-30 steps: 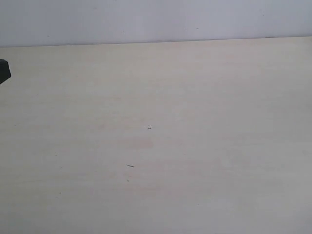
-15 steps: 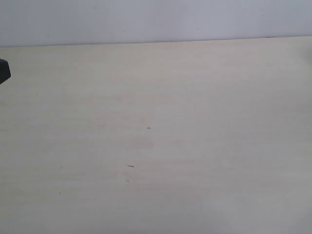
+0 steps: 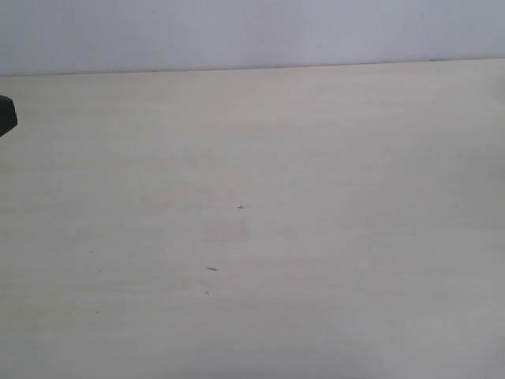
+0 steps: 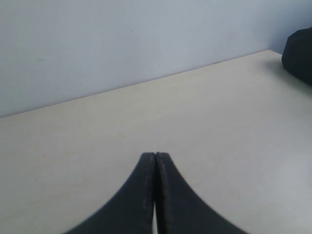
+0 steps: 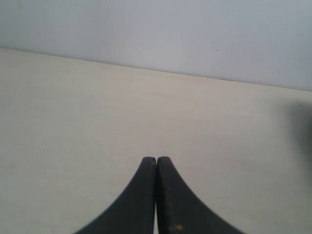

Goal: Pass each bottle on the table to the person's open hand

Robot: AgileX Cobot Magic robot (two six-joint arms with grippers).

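No bottles and no person's open hand show in any view. The pale beige table [image 3: 316, 158] lies bare apart from a few tiny dark specks [image 3: 211, 268]. In the left wrist view my left gripper [image 4: 155, 155] is shut, its two black fingers pressed together with nothing between them, well above the tabletop [image 4: 219, 122]. In the right wrist view my right gripper [image 5: 156, 159] is likewise shut on nothing above the table [image 5: 73, 107]. A small black part [image 3: 6, 116] pokes in at the far left edge of the exterior view.
A plain pale wall [image 3: 237, 31] runs along the table's far edge. A black rounded object [image 4: 298, 53] sits at the edge of the left wrist view, near that far edge.
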